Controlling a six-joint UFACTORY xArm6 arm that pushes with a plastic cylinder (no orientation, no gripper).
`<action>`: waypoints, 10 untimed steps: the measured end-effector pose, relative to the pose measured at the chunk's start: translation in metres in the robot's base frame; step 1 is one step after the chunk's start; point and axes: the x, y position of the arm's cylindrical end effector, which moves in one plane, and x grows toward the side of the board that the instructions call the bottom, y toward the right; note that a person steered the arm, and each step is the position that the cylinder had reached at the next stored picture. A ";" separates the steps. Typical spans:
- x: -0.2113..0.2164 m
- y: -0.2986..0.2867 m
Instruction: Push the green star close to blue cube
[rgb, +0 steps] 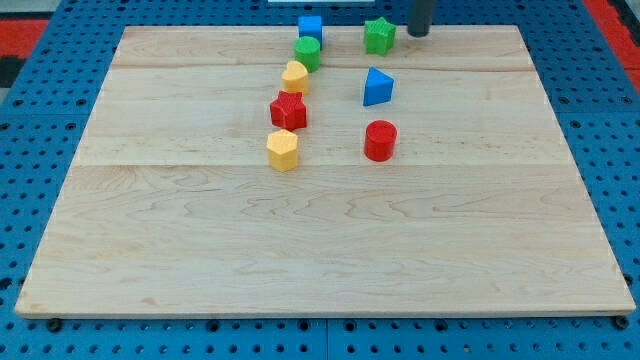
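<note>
Near the board's (150, 250) top edge, left of centre, sits the blue cube (310, 27), with a green cylinder (307, 53) touching below it. Rightward, apart from the cube, the green star (379, 35) lies by that same edge. Just right of the star, my tip (417, 34) moves, holding nothing.
</note>
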 end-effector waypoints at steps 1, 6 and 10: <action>0.000 -0.031; 0.040 -0.045; 0.032 -0.080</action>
